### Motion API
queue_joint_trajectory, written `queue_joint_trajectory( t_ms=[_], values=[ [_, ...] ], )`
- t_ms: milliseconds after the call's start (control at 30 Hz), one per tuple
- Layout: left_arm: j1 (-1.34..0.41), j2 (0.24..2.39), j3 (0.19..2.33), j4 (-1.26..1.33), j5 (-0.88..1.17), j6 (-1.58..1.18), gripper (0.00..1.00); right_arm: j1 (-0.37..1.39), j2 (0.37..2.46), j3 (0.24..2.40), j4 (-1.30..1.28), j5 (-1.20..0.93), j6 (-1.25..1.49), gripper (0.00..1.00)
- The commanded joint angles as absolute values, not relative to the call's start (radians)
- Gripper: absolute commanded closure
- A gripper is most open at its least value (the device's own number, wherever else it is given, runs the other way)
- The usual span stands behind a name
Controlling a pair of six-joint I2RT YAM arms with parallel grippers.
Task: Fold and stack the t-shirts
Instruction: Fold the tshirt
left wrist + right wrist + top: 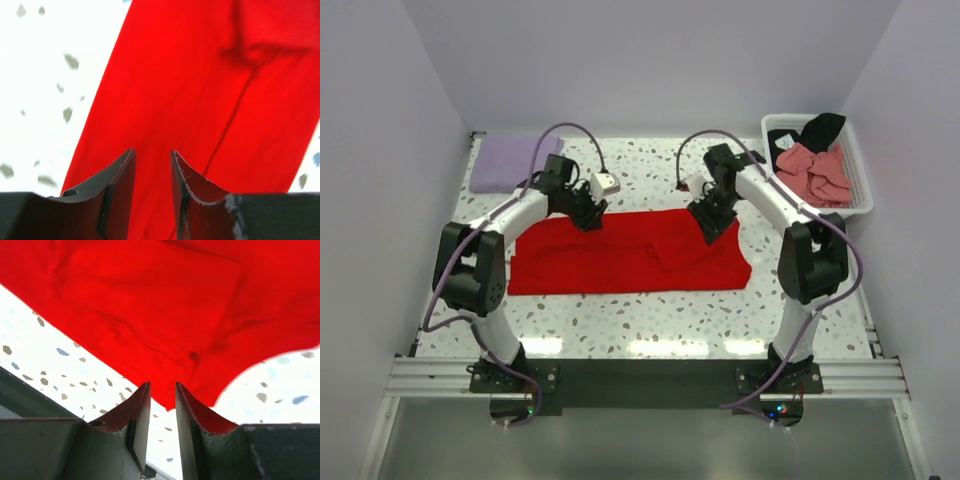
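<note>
The red shirt (620, 265) lies flat in the middle of the counter (620, 322), folded into a long band whose long axis runs left to right. A smaller folded flap sits right of its centre.

The left gripper (152, 152) hangs over the band's far edge on the left part, fingers narrowly apart with nothing between them. The right gripper (162, 385) is at the far right part, also narrowly parted and empty, its tips above the cloth.

A folded lavender shirt (505, 163) rests at the far left corner, well apart. At far right, a white basket (857, 170) holds a crumpled pink shirt (815, 172) and a black shirt (820, 128).
</note>
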State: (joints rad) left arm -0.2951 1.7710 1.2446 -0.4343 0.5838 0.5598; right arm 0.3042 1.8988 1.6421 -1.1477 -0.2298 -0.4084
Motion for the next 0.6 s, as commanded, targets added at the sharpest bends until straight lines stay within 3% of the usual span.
queue_joint_trajectory(
  t_ms=[0, 333, 567],
  values=[
    [-0.235, 1.796, 1.278, -0.595, 0.486, 0.649, 0.62, 0.359, 1.927, 1.578, -1.115, -0.241, -0.399, 0.70],
    [-0.147, 1.831, 1.187, -0.572, 0.292, 0.729, 0.65, 0.368, 2.106, 1.615, -1.006, -0.046, -0.422, 0.72],
    [-0.146, 1.841, 1.092, -0.548, 0.265, 0.724, 0.68, 0.351, 2.302, 1.790, -0.885, 0.107, -0.505, 0.76]
  ],
)
